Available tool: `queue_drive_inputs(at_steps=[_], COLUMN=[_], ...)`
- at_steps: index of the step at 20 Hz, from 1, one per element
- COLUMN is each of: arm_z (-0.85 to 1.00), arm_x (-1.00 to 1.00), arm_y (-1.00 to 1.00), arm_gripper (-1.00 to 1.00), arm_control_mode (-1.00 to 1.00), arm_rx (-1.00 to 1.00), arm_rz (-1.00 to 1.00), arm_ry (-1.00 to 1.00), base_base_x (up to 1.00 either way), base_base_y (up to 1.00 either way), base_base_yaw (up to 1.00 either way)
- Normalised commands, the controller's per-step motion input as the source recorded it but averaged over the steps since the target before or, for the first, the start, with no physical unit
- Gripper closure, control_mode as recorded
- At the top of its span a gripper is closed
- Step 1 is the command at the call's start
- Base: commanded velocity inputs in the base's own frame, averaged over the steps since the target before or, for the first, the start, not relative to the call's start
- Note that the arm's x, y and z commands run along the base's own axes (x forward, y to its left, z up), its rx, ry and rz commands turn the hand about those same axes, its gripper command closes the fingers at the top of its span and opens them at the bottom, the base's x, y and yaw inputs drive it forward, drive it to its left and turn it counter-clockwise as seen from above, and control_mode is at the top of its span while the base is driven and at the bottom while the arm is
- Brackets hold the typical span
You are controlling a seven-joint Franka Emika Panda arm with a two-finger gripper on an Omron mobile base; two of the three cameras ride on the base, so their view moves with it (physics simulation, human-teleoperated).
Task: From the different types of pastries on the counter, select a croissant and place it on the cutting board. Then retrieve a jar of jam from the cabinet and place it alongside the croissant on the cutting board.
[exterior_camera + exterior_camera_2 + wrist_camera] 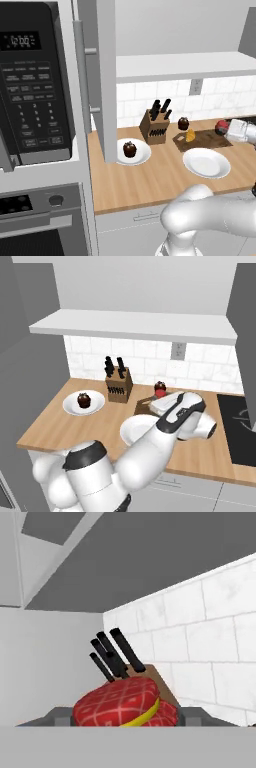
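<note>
- Red squat jam jar [122, 704] is sitting pinched in the gripper [226, 128], above the dark wooden cutting board's [212, 139] right end.
- Golden croissant [190, 135] is lying on it; wooden knife block [154, 127] is standing left.

Black microwave [32, 85] at nine o'clock, oven [35, 220] beneath it, knife block [155, 125] centre, empty white plate [206, 163] at four o'clock, wall outlet [195, 86] at one o'clock, gripped jam jar at three o'clock

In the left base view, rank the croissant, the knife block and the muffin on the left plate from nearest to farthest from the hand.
The hand, shut on the jam jar, sits at the cutting board's right end.
1. Croissant, on the board, to the hand's left.
2. Knife block, beyond the board's left end.
3. Muffin, on the far-left plate.
</note>
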Motion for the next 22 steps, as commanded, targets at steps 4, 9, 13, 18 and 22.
queue_drive_inputs(at_steps=[4,9,13,18,22], arm_z=[-0.63,-0.19,-0.01,-0.36,-0.35], arm_x=[0.26,0.13,0.49,0.46,0.39], arm_y=[-0.26,-0.12,0.00,-0.02,0.00], arm_gripper=[1.00,1.00,1.00,1.00,1.00], arm_control_mode=[-1.00,-1.00,-1.00,-1.00,-1.00], arm_rx=[-0.08,-0.09,-0.01,-0.14,-0.17], arm_rz=[0.07,0.03,0.09,0.03,0.02], arm_ry=[0.26,0.09,0.00,0.00,0.03], base_base_x=[0.00,0.00,0.00,0.00,0.00], base_base_y=[0.00,0.00,0.00,0.00,0.00], base_base_yaw=[0.00,0.00,0.00,0.00,0.00])
